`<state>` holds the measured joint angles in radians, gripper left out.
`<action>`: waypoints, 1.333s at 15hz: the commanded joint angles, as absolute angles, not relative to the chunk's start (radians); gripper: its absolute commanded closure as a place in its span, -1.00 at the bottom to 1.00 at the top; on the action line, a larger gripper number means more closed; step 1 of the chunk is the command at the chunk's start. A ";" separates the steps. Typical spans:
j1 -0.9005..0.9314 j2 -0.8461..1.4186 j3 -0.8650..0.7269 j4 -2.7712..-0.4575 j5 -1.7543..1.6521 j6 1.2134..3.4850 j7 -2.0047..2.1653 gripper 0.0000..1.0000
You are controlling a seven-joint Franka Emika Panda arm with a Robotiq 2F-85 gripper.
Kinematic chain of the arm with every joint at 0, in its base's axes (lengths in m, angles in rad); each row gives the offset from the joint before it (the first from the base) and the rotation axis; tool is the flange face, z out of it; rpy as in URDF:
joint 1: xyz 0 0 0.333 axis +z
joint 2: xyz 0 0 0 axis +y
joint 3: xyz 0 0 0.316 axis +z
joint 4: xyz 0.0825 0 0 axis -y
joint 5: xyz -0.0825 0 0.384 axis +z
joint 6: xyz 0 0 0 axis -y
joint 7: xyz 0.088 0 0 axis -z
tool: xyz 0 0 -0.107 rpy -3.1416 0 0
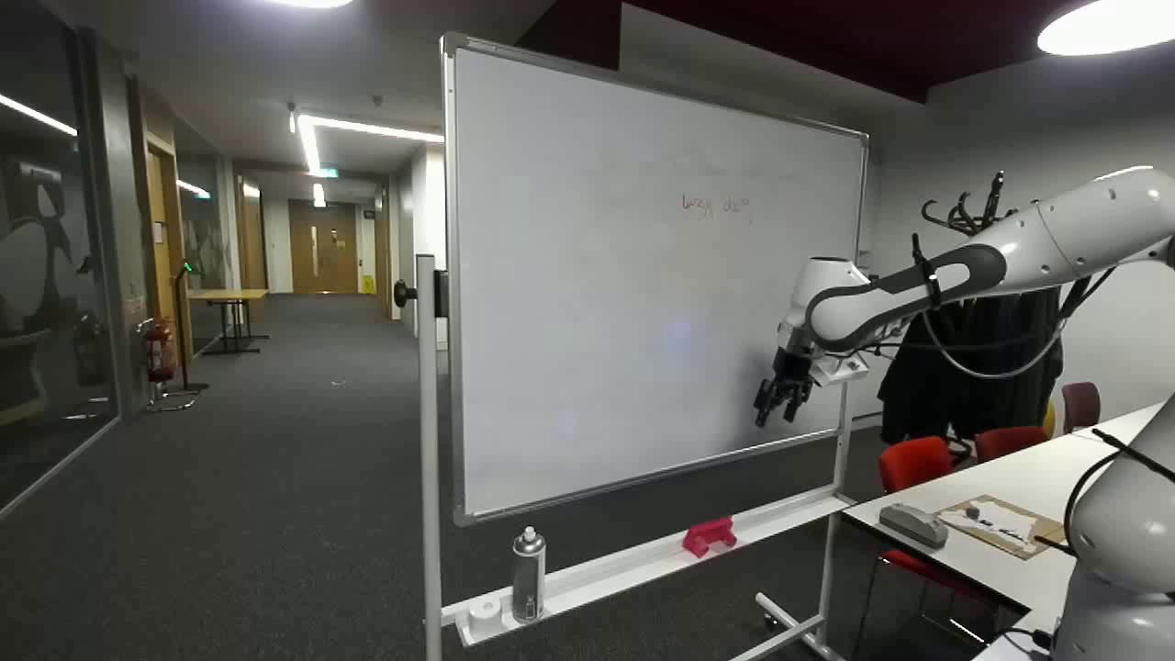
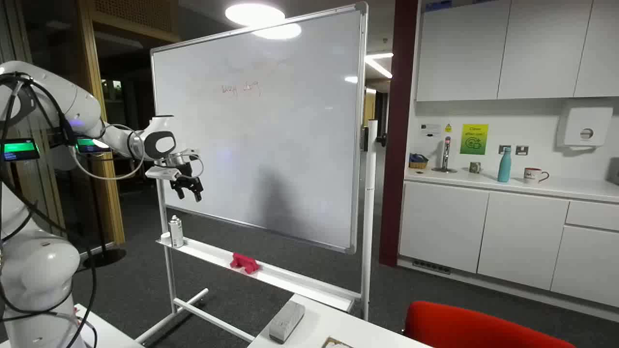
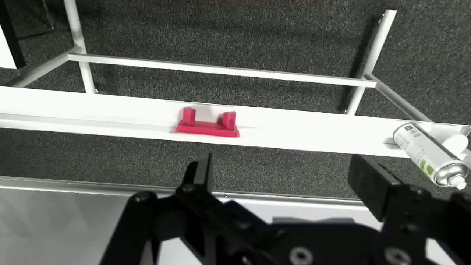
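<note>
My gripper (image 3: 281, 163) stands open in the wrist view, its two black fingers (image 3: 371, 180) wide apart with nothing held. In both exterior views the gripper (image 1: 777, 415) (image 2: 189, 196) hangs pointing down in front of the lower part of the whiteboard (image 1: 597, 303) (image 2: 290, 145). Faint red handwriting (image 1: 716, 207), which looks like "lazy dog", is on the board's upper part. Below the gripper runs a white tray (image 3: 305, 132). A red block-like holder (image 3: 208, 128) with two upright posts sits on that tray. A spray can (image 3: 428, 152) stands near one tray end, beside a small white round object (image 3: 455, 143).
A white table (image 1: 982, 569) adjoins the tray's end, carrying a grey eraser-like block (image 2: 287, 321) and a brown board (image 1: 1001, 525). Red chairs (image 2: 464, 324) stand by it. The whiteboard's upright posts (image 1: 429, 459) and foot bars (image 2: 213, 319) frame the area.
</note>
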<state>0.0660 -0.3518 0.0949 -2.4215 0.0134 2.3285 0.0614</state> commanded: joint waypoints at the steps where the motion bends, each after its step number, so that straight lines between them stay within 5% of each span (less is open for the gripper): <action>1: 0.069 -0.352 0.092 -2.420 0.012 2.326 0.062 -1.00; 11: -0.054 -0.383 0.058 -2.531 -0.211 2.331 0.079 -1.00; 20: -0.161 -0.303 -0.347 -2.645 -0.137 2.488 -0.458 -1.00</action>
<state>-0.1349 -0.3361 -0.2369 -2.6377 -0.1869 2.4393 -0.2618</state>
